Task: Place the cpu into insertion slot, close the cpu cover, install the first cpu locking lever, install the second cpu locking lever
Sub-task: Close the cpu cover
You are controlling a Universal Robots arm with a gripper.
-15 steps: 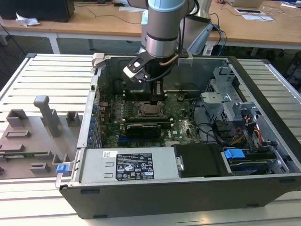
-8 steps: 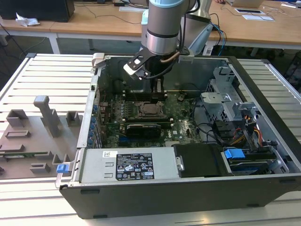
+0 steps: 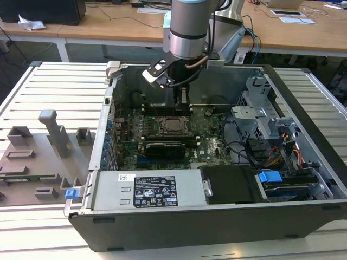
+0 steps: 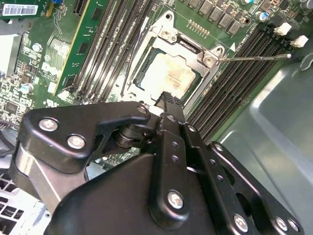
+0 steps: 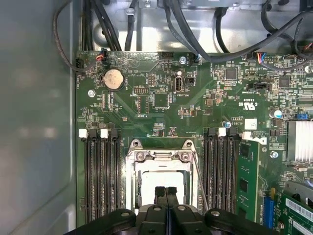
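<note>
The cpu point(image 4: 168, 73) lies flat in the insertion slot point(image 4: 138, 72), its pale metal top showing through the window of the cpu cover point(image 4: 188, 43), which looks to be down over it. The chip is light, stiff and probably fragile on its underside, so it is best held by its edges. The cover is thin springy metal. A thin wire lever point(image 4: 254, 58) juts out beside the frame, apparently unlatched.

The tool point(image 5: 165, 192) hangs just above the chip with its fingers pressed together, holding nothing. In the exterior view it sits at twelve o'clock from the slot.

The green board point(image 5: 161, 98) lies inside the open computer case point(image 3: 217, 216), which rests on the slatted worktop point(image 3: 54, 81).
</note>
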